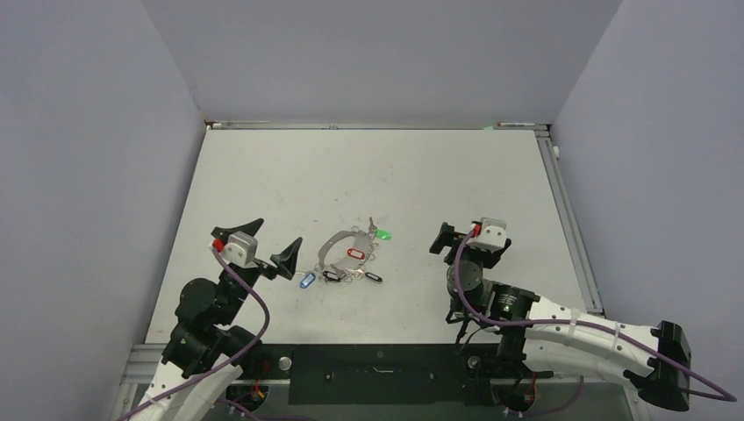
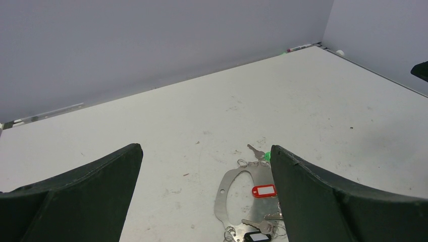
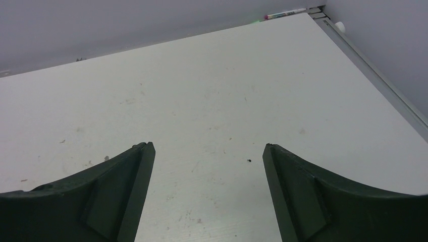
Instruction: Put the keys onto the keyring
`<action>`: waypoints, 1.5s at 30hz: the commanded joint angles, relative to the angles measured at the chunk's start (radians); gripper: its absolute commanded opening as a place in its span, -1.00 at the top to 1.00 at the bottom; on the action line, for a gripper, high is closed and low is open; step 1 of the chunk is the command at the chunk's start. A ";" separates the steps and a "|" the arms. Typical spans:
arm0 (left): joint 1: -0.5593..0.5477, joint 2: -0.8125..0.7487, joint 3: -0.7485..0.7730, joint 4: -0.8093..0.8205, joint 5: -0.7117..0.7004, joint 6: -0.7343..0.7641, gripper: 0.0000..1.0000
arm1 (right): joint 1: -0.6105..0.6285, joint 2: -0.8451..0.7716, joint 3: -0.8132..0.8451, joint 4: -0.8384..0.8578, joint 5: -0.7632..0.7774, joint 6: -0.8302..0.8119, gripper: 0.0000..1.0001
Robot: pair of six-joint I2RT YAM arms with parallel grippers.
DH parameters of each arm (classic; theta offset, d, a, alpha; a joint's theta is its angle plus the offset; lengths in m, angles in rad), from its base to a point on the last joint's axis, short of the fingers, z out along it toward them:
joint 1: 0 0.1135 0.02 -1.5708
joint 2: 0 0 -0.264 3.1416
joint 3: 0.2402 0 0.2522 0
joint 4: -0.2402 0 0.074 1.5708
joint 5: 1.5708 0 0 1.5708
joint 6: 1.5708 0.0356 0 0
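the large thin grey metal keyring loop (image 2: pixel 220 198) lies flat on the scuffed white table (image 1: pixel 439 175), near its middle, between the two arms and closer to the left one; the small silver keys cluster on and around it: a red plastic tag (image 1: pixel 354 254) inside the loop, a green tag (image 1: pixel 382 234) at its far edge, a blue tag (image 1: pixel 306 281) and black-headed keys (image 1: pixel 373 277) along its near edge; whether each is already threaded cannot be told.

the left gripper (image 1: pixel 281 231) is fully released and empty, just left of the loop; the right gripper (image 3: pixel 208 145) is likewise spread wide with only bare table between its fingers, well apart from the keys.

handling, as judged: the loop is probably light, stiff and slippery, sitting low on the surface; pinch it across the thin band at a stretch free of tags; take each key by its plastic head or tag, not the smooth blade; expect sliding and dangling.
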 commanded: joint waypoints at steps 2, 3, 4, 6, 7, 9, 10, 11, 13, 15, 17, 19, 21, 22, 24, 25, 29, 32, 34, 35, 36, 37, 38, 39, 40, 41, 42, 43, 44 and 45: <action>0.004 0.008 0.037 0.021 -0.003 0.001 -0.92 | -0.006 0.022 0.017 -0.127 0.070 0.146 -0.64; 0.004 0.010 0.036 0.022 -0.002 0.001 -0.92 | -0.006 0.027 0.017 -0.136 0.070 0.162 -0.64; 0.004 0.010 0.036 0.023 -0.003 0.001 -0.92 | -0.006 0.033 0.014 -0.139 0.073 0.170 -0.64; 0.004 0.011 0.032 0.026 -0.007 0.004 -0.92 | -0.006 0.051 0.013 -0.152 0.102 0.197 -0.69; 0.004 0.011 0.030 0.027 -0.013 0.005 -0.93 | -0.007 0.059 0.012 -0.161 0.124 0.217 -0.74; 0.004 0.013 0.027 0.027 -0.026 0.008 -0.92 | -0.008 0.083 0.003 -0.129 0.150 0.191 -0.77; 0.004 0.013 0.024 0.029 -0.038 0.010 -0.92 | -0.010 0.101 -0.006 -0.080 0.159 0.147 -0.77; 0.004 0.014 0.020 0.031 -0.056 0.011 -0.92 | -0.014 0.125 -0.020 -0.008 0.177 0.097 -0.77; 0.004 0.021 0.010 0.033 -0.130 0.009 -0.92 | -0.040 0.187 -0.023 0.102 0.235 0.025 -0.78; 0.004 0.037 0.003 0.033 -0.244 -0.004 -0.92 | -0.096 0.246 0.001 0.077 0.282 0.087 -0.84; 0.004 0.054 -0.009 0.050 -0.327 -0.007 -0.92 | -0.177 0.267 -0.010 0.160 0.209 0.057 -0.87; 0.004 0.077 -0.023 0.069 -0.367 -0.006 -0.92 | -0.253 0.292 -0.066 0.328 0.065 -0.095 -0.88; 0.004 0.109 -0.032 0.085 -0.397 -0.006 -0.92 | -0.300 0.315 -0.062 0.343 -0.018 -0.085 -0.88; 0.004 0.128 -0.033 0.093 -0.403 -0.002 -0.93 | -0.314 0.321 -0.051 0.325 -0.045 -0.064 -0.88; 0.004 0.170 -0.042 0.100 -0.434 -0.006 -0.92 | -0.337 0.323 -0.030 0.282 -0.098 -0.032 -0.88; 0.004 0.187 -0.055 0.139 -0.459 -0.020 -0.92 | -0.355 0.326 -0.025 0.283 -0.124 -0.045 -0.88; 0.007 0.240 -0.095 0.229 -0.494 -0.030 -0.92 | -0.411 0.345 0.061 0.111 -0.184 0.049 -0.86; 0.010 0.247 -0.093 0.220 -0.459 -0.022 -0.92 | -0.414 0.317 0.116 -0.016 -0.328 0.105 -0.81; 0.015 0.239 -0.099 0.226 -0.441 -0.025 -0.92 | -0.412 0.276 0.097 -0.011 -0.422 0.093 -0.81; 0.016 0.235 -0.101 0.226 -0.436 -0.028 -0.92 | -0.412 0.249 0.078 -0.003 -0.455 0.082 -0.82; 0.016 0.231 -0.102 0.225 -0.432 -0.028 -0.92 | -0.412 0.217 0.056 0.006 -0.486 0.074 -0.82; 0.017 0.228 -0.106 0.224 -0.424 -0.026 -0.92 | -0.413 0.186 0.033 0.018 -0.510 0.067 -0.82; 0.017 0.227 -0.108 0.226 -0.417 -0.023 -0.92 | -0.413 0.158 0.016 0.026 -0.527 0.065 -0.82; 0.018 0.226 -0.111 0.229 -0.415 -0.019 -0.92 | -0.413 0.131 -0.003 0.036 -0.546 0.063 -0.82; 0.018 0.225 -0.112 0.234 -0.417 -0.018 -0.92 | -0.413 0.106 -0.020 0.043 -0.547 0.071 -0.82; 0.019 0.225 -0.113 0.237 -0.420 -0.017 -0.92 | -0.413 0.080 -0.035 0.052 -0.556 0.077 -0.82; 0.020 0.227 -0.114 0.241 -0.419 -0.017 -0.92 | -0.413 0.062 -0.044 0.054 -0.559 0.081 -0.82; 0.020 0.228 -0.114 0.237 -0.414 -0.019 -0.93 | -0.413 0.054 -0.037 0.031 -0.548 0.101 -0.82; 0.020 0.228 -0.111 0.230 -0.405 -0.023 -0.92 | -0.412 0.052 -0.018 -0.016 -0.528 0.133 -0.83; 0.020 0.227 -0.108 0.223 -0.395 -0.028 -0.92 | -0.412 0.049 -0.002 -0.064 -0.511 0.149 -0.83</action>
